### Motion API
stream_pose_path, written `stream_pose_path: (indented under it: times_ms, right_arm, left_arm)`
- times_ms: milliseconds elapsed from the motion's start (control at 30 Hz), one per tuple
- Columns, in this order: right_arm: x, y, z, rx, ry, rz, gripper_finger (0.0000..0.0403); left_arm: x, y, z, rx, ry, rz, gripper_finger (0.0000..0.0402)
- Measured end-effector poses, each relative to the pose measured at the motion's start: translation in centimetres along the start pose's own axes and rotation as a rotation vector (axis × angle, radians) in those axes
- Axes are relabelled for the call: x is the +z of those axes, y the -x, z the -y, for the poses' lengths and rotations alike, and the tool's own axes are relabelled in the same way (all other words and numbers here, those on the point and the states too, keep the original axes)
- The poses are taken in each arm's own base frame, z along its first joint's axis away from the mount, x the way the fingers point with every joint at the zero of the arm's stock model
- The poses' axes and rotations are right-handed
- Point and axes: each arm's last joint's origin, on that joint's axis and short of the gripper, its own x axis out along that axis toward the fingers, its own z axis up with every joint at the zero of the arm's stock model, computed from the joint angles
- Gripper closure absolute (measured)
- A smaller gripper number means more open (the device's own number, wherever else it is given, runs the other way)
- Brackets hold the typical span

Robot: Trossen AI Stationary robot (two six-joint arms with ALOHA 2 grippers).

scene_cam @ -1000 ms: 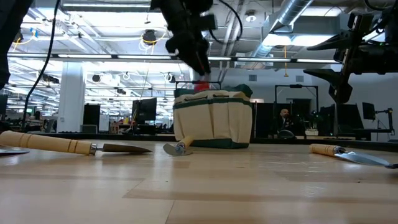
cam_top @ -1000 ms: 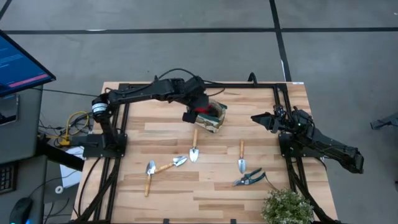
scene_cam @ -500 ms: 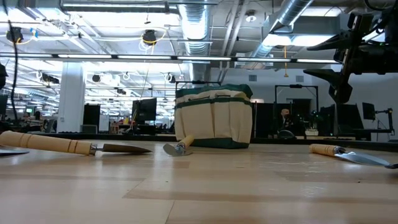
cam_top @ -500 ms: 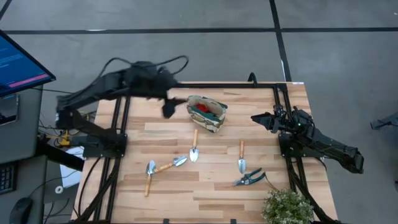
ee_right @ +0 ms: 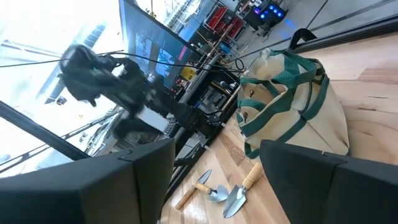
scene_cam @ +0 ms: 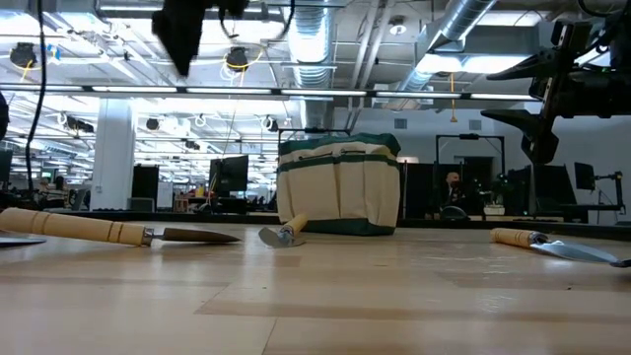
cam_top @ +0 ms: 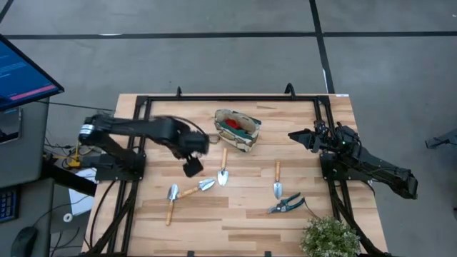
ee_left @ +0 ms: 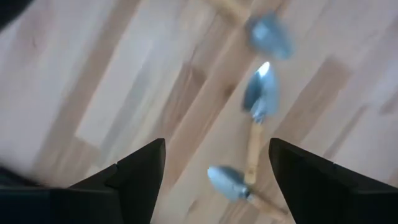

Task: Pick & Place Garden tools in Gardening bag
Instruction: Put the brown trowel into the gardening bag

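The beige gardening bag [cam_top: 238, 130] with teal trim stands on its base at the table's far middle, and a red-and-black item [cam_top: 233, 126] lies inside it. Two wooden-handled trowels [cam_top: 187, 193] lie flat at the near left, one [cam_top: 223, 168] lies near the bag, and one [cam_top: 277, 182] lies to the right. The blue-handled shears [cam_top: 285, 205] lie near the front right. My left gripper [cam_top: 191, 168] is open and empty. It hovers left of the bag, above the left trowels [ee_left: 254, 124]. My right gripper [cam_top: 296, 135] is open and empty, raised right of the bag [ee_right: 292, 106].
A green leafy plant [cam_top: 330, 239] stands at the near right corner. Black frame rails [cam_top: 143, 143] run along the table's left, right and far sides. Bare wood shows at the near middle. A monitor [cam_top: 21, 71] stands off the table's left.
My left gripper has left its place over the bag. It has swung up and toward the table's far left, then come toward the near edge, and now hovers left of the bag over the trowels. The red-and-black item stays in the bag. The bag has not moved.
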Motion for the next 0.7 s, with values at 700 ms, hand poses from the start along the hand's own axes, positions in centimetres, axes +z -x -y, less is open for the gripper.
stream_pose_path:
  times_ms: [700]
  right_arm:
    - [0.0, 0.0, 0.0, 0.002, 0.006, -0.003, 0.0173]
  left_arm:
    - [-7.1, -9.8, 4.9, -0.046, -0.037, -0.176, 0.0117]
